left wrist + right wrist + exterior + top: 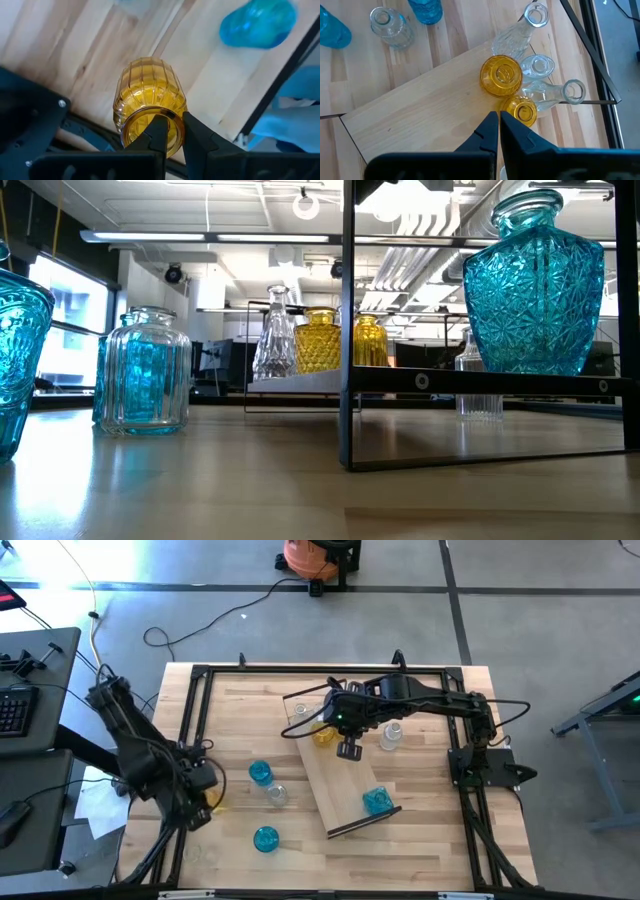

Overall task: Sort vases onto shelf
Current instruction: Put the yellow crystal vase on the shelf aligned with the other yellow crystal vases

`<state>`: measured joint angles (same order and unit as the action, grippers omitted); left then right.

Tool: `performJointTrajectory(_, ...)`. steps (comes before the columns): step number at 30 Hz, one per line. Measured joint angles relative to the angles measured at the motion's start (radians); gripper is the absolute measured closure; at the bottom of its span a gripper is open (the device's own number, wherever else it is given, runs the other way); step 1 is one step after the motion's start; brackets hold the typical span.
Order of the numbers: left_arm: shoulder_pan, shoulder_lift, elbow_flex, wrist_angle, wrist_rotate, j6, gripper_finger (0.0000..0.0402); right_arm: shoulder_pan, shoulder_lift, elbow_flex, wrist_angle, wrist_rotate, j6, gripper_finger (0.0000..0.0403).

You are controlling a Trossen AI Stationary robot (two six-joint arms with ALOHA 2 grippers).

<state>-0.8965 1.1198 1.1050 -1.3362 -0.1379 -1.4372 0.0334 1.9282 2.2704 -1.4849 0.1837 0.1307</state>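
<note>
Left gripper (170, 131) pinching rim of amber vase (147, 102), near table's left edge, well apart from shelf (335, 780); likely lifting for sorting. Right gripper (498, 131) shut, empty, hovering over shelf beside yellow vases (501, 75).

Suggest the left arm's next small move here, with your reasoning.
Probably lift. The left hand looks closed on the rim of a yellow vase at the table's left edge, off the shelf; raising it clears the way toward the shelf.
</note>
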Motion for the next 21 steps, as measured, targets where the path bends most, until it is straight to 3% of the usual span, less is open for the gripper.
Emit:
performJointTrajectory(12, 0.274, 0.002, 0.202, -0.058, -0.079, 0.299, 0.0379, 0.000, 0.000, 0.000, 0.000, 0.000, 0.000, 0.0403)
performJointTrajectory(21, 0.515, 0.102, 0.309, -0.049, -0.081, 0.632, 0.0379, -0.001, 0.000, 0.000, 0.000, 0.022, 0.001, 0.0403)
